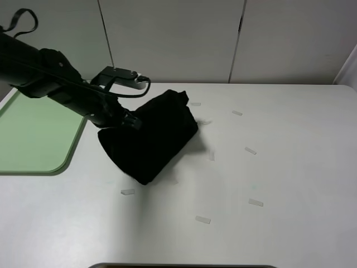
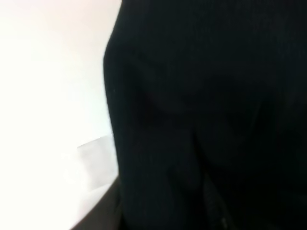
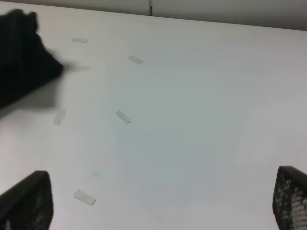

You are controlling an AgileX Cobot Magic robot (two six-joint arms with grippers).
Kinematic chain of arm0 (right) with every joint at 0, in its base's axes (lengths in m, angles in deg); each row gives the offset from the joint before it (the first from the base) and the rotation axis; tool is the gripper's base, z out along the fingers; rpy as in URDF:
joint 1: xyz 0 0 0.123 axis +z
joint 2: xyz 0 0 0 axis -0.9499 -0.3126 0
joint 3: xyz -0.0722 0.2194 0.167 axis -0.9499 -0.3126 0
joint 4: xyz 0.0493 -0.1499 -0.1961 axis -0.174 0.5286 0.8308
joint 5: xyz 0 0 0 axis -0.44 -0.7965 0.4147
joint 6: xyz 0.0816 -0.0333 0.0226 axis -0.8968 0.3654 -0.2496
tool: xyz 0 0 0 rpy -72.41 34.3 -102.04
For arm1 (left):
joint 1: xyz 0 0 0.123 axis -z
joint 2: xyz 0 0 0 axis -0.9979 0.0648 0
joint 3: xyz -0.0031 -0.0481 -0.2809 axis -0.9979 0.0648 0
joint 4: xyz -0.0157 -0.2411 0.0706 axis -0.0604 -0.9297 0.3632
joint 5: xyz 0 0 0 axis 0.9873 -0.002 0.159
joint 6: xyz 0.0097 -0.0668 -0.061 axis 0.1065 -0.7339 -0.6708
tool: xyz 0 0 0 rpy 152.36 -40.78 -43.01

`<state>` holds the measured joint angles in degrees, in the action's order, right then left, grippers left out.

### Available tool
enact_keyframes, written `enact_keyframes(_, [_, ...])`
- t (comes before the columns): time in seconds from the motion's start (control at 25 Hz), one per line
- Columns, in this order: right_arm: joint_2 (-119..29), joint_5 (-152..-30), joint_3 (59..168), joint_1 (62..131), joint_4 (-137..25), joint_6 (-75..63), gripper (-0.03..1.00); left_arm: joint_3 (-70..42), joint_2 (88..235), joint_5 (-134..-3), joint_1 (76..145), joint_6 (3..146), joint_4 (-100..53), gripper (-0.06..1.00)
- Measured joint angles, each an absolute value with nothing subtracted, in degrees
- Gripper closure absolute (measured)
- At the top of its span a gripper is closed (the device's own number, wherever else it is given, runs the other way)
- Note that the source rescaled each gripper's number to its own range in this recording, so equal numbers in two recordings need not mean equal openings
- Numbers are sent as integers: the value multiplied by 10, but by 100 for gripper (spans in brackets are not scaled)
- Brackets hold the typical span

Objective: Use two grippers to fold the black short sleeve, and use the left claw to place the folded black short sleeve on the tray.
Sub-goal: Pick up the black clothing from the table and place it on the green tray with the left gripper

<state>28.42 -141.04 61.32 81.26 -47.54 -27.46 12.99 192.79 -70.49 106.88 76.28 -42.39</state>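
Exterior high view: the black short sleeve point(image 1: 150, 139), folded into a bundle, runs diagonally from near-left to far-right on the white table point(image 1: 279, 184). The left gripper point(image 1: 129, 120) is clamped on its left edge. Beside it at far left, the tray point(image 1: 33, 134) holds nothing. The right gripper point(image 3: 158, 211) stands wide apart over bare table.

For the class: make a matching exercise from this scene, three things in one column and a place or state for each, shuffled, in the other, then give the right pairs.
Things:
1. black short sleeve
2. tray
3. right end effector

Places or states:
A. jaws wide apart, nothing between them
B. at the table's left edge, with nothing on it
C. bundled, gripped by the left end effector

Pairs: 1-C, 2-B, 3-A
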Motion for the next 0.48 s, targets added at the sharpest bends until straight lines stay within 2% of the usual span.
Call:
enact_keyframes(0.2, [284,-1410,613,813,-475,-275,-3,189,1901,-617,1016,753,-393,66])
enact_keyframes(0.48, [284,-1410,613,813,-475,-275,-3,200,1901,-605,943,750,-371,66])
